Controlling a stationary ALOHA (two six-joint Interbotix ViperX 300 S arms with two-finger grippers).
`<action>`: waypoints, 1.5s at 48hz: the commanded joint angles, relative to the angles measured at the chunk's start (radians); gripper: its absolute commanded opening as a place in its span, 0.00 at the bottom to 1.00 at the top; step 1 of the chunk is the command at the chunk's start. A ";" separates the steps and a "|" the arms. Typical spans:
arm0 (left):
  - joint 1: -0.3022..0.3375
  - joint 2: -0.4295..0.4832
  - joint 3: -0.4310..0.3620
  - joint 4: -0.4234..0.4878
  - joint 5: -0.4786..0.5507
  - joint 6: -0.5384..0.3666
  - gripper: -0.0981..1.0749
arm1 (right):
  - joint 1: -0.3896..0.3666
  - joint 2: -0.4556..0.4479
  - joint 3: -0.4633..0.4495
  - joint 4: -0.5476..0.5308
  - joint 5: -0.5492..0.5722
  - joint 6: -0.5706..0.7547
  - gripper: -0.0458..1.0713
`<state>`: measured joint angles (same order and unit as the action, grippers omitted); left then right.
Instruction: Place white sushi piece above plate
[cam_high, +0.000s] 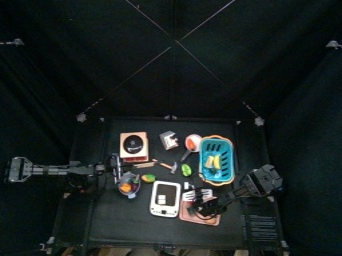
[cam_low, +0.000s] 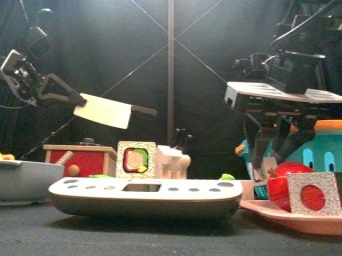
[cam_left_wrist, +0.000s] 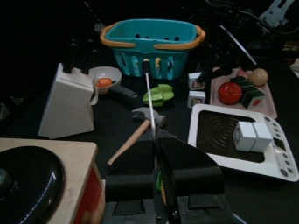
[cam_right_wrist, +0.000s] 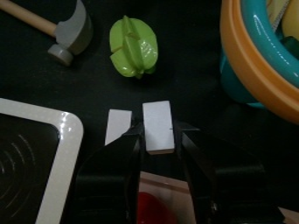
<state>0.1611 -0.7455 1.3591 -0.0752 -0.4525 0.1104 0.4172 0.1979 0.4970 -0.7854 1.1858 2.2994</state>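
Observation:
The white sushi piece (cam_right_wrist: 159, 122) is held just over the black table, just past the rim of the salmon-pink plate (cam_right_wrist: 149, 181). My right gripper (cam_right_wrist: 159, 136) is closed on it, with one jaw on each side of the piece. A second, thinner white slab (cam_right_wrist: 117, 125) lies close beside it. From above, the right gripper (cam_high: 211, 203) sits at the plate's (cam_high: 201, 214) far edge. From the front, its fingers (cam_low: 274, 150) hang behind the plate (cam_low: 301, 215) and a red item hides the piece. My left gripper (cam_left_wrist: 162, 153) is held up at the table's left, nearly shut, gripping a cleaver.
The blue basket (cam_right_wrist: 263, 52) is close behind the piece. A green toy vegetable (cam_right_wrist: 136, 45) and a toy hammer (cam_right_wrist: 65, 31) lie beyond it. The white tray with dark spots (cam_right_wrist: 35, 166) borders the plate. A sushi slice with a red centre (cam_low: 315, 190) stands on the plate.

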 joint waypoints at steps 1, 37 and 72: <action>0.000 0.003 -0.012 -0.002 -0.002 0.002 0.37 | -0.011 -0.018 0.002 0.000 -0.025 0.003 0.66; 0.000 0.003 -0.012 -0.002 -0.002 0.000 0.37 | -0.035 0.009 0.023 0.023 -0.109 0.006 0.67; 0.000 0.002 -0.012 -0.002 -0.002 0.000 0.37 | -0.035 -0.029 0.017 0.031 -0.078 -0.008 0.87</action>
<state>0.1611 -0.7440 1.3591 -0.0752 -0.4495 0.1120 0.3835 0.2240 0.5277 -0.7517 1.0922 2.2933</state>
